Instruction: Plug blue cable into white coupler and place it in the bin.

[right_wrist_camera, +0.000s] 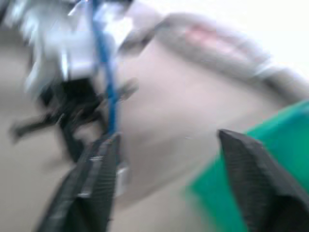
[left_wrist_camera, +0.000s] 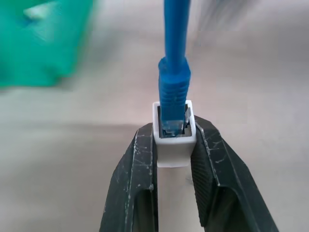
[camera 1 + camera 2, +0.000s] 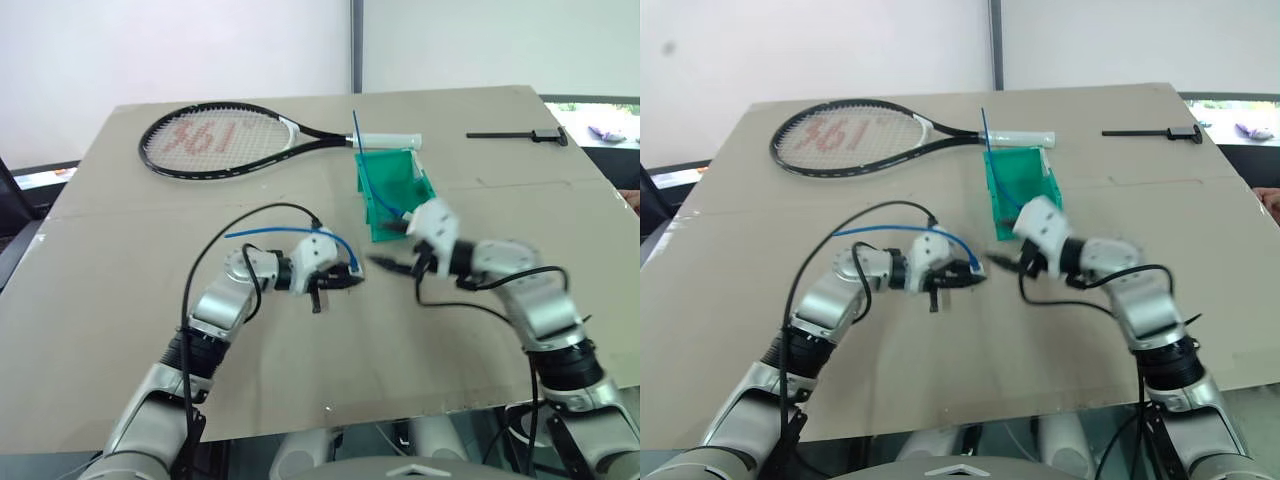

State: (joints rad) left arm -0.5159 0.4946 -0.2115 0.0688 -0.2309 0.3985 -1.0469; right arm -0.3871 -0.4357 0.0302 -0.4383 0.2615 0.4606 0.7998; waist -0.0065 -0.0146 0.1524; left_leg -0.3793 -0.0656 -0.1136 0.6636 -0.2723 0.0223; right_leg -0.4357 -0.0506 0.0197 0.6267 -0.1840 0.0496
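Left gripper (image 2: 174, 145), jaws clenched on the white coupler (image 2: 174, 142), held above the bench (image 3: 120, 300) near the bin (image 3: 385, 185). The blue cable (image 2: 175, 53) is plugged into the coupler's socket, its long axis running straight out away from the jaws. Right gripper (image 1: 169, 159): jaws released, spread wide, beside the cable.

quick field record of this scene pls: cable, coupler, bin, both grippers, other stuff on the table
blue cable: plug seated in the coupler
white coupler: clamped between the left fingers
bin: on the table, beyond the grippers
left gripper: shut on the coupler
right gripper: open, holding nothing
other: tennis racket, black tool at the far right
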